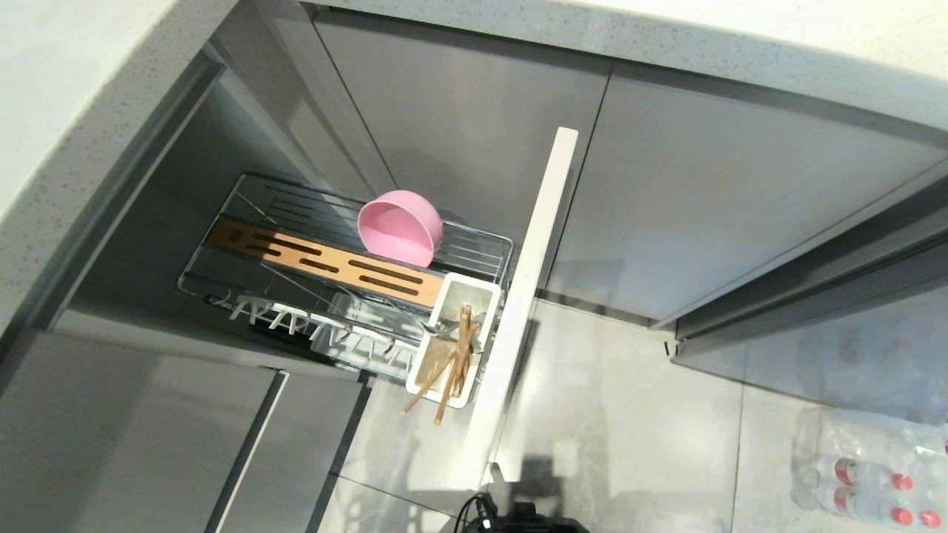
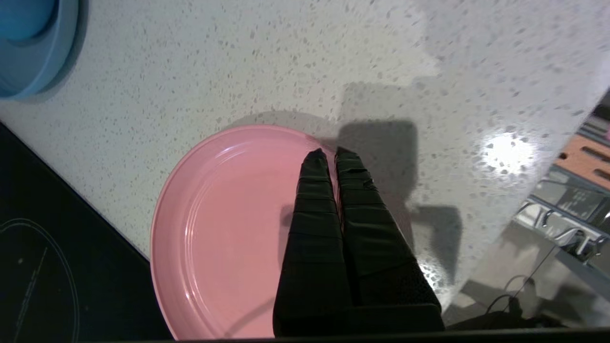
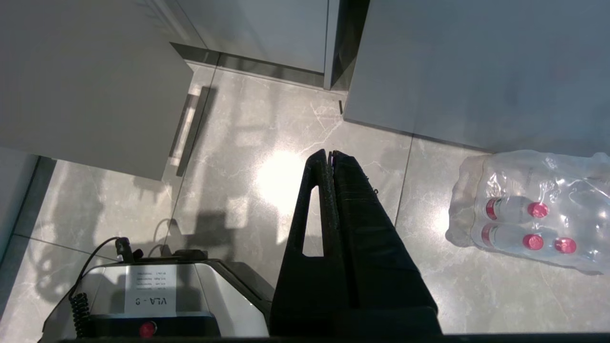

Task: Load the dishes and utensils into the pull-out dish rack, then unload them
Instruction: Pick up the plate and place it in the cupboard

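The pull-out dish rack (image 1: 222, 285) stands drawn out of the cabinet. The pink bowl (image 1: 401, 226) sits tilted on its wire basket, just behind the slotted wooden strip (image 1: 318, 260). The chopsticks (image 1: 453, 366) stand in the white utensil cup (image 1: 453, 340) by the pale front panel (image 1: 518, 303). Up on the speckled countertop (image 2: 286, 57), the left gripper (image 2: 331, 153) is just above the pink plate's (image 2: 224, 228) rim with empty, closed fingers. The right gripper (image 3: 330, 155) hangs over the floor, pressed together and empty, with bottled water (image 3: 529, 209) nearby.

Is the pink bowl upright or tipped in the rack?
Tipped: the pink bowl lies on its side on the dish rack wires, opening facing sideways, behind the wooden strip.
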Available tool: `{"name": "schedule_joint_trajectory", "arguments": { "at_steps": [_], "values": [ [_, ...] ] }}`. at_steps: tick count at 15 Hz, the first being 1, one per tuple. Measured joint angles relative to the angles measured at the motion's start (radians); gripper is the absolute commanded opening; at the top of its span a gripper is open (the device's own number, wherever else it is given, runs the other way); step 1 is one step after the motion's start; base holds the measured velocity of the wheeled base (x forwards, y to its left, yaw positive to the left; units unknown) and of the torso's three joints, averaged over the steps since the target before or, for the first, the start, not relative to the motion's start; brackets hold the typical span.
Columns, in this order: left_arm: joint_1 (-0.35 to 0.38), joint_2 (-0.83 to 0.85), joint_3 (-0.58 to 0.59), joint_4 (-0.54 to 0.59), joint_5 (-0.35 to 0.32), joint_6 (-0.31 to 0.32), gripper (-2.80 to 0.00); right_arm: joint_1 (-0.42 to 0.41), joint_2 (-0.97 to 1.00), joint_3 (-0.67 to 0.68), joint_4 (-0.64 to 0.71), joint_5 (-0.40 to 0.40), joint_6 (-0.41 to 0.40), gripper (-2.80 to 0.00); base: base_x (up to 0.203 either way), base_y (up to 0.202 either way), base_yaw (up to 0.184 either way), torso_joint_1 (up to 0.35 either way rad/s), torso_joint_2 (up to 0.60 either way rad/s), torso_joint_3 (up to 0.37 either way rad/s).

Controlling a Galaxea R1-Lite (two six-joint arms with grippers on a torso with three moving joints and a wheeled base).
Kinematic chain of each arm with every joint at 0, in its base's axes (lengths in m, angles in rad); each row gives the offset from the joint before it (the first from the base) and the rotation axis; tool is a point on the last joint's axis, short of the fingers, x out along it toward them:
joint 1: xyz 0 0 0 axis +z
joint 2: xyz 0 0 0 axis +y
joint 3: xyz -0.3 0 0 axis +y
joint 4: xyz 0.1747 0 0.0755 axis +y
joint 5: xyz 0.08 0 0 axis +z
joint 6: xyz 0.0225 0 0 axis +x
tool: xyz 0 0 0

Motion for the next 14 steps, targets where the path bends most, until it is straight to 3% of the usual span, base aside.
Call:
{"name": "schedule_joint_trajectory", "arguments": {
  "at_steps": [1, 7, 14],
  "values": [
    [0.004, 0.009, 0.003, -0.001, 0.001, 0.008, 0.00, 0.000, 0.000, 0.000, 0.000, 0.000, 0.000, -2.80, 0.000, 0.000, 0.000, 0.000, 0.00, 0.000],
    [0.010, 0.036, 0.023, 0.005, -0.001, -0.008, 0.00, 0.000, 0.000, 0.000, 0.000, 0.000, 0.000, -2.80, 0.000, 0.000, 0.000, 0.000, 0.00, 0.000],
    [0.064, 0.051, 0.108, 0.001, -0.006, -0.191, 0.00, 0.000, 0.000, 0.000, 0.000, 0.000, 0.000, -2.80, 0.000, 0.000, 0.000, 0.000, 0.00, 0.000]
  ]
}}
